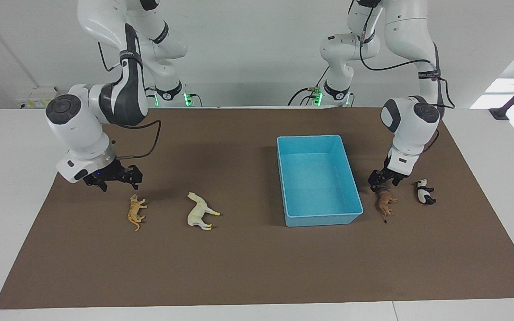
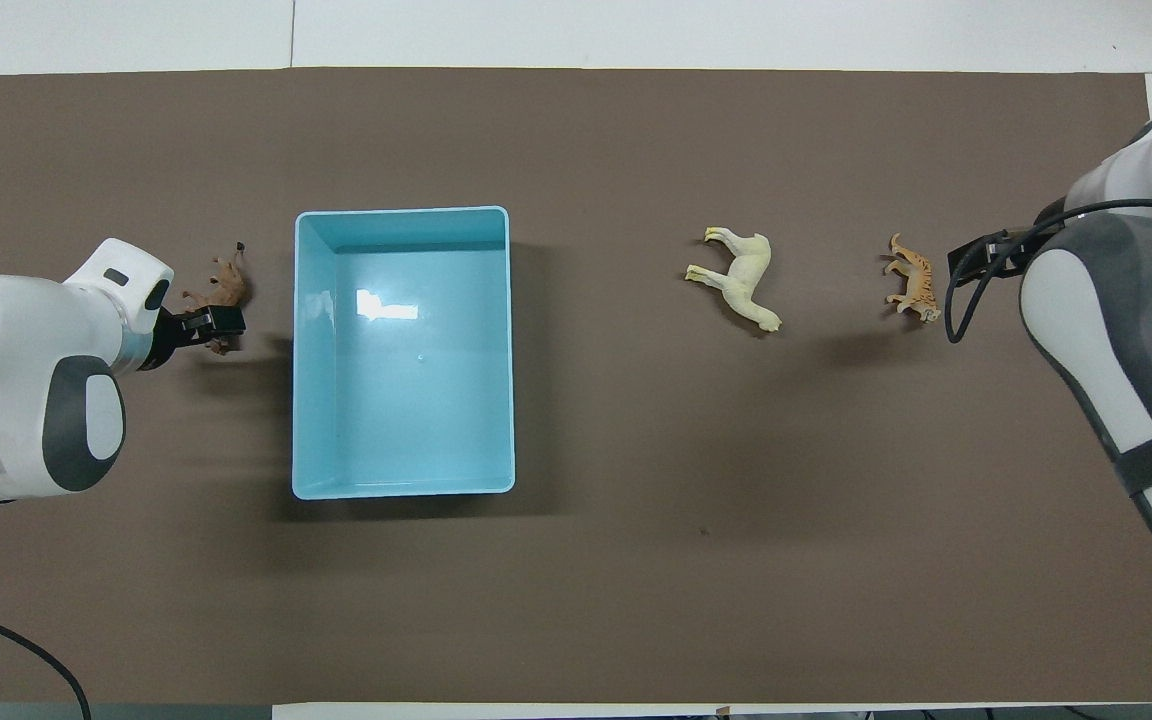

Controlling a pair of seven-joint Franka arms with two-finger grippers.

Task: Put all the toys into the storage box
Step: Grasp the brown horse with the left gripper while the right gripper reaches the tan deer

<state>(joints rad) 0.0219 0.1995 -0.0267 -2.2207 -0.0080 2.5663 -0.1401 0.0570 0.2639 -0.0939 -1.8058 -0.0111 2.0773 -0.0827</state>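
I see a white room with a white worktop [image 1: 11,187] under a brown mat [image 1: 248,263]. The blue box [image 1: 317,180] sits on the mat toward the left arm's end, and nothing lies in it.

My left tool [image 1: 384,182] is low at the lion [image 1: 385,203], which lies on its side on the mat just beside the box, toward the left arm's end of the worktop. The black fingers reach down to the lion's near end and seem to touch it; they are spread wide; I cannot tell whether they are starting to close on it. The panda [image 1: 425,192] lies just beside the lion, farther toward the left arm's end; from overhead the arm hides it.

My right tool [image 1: 115,176] hangs over the mat at the right arm's end, close to the tiger [image 1: 136,212] and a little nearer the robots than it, not touching it. Its fingers are spread wide. The tiger lies on its side on the mat. The horse [image 1: 201,211] lies on its side too, between the tiger and the box, apart from both. All four animals are on the mat, outside the box.
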